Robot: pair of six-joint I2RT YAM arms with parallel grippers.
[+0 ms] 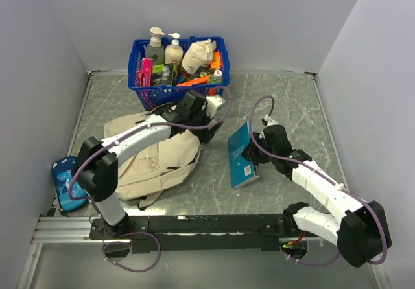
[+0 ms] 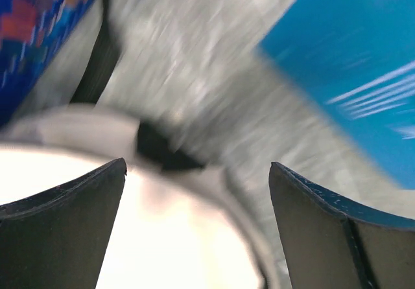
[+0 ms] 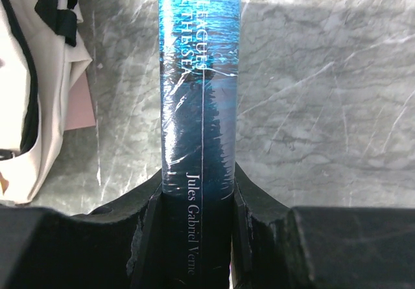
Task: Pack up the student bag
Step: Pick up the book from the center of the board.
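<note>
The student bag (image 1: 155, 159), beige with a black zipper, lies flat at the left-middle of the table. Its cream fabric (image 2: 175, 237) fills the lower part of the blurred left wrist view, and its edge (image 3: 39, 94) shows at the left of the right wrist view. My left gripper (image 1: 211, 124) hovers at the bag's far right corner. It (image 2: 198, 166) is open wide with nothing gripped. My right gripper (image 1: 258, 150) is shut on a blue book (image 1: 241, 156), held by its spine (image 3: 200, 75) above the table, right of the bag. The book's cover (image 2: 350, 62) shows in the left wrist view.
A blue plastic basket (image 1: 168, 89), full of bottles and packets, stands at the back, just behind my left gripper. A small blue pencil case (image 1: 65, 182) lies at the table's left edge. Grey walls close in the table on three sides.
</note>
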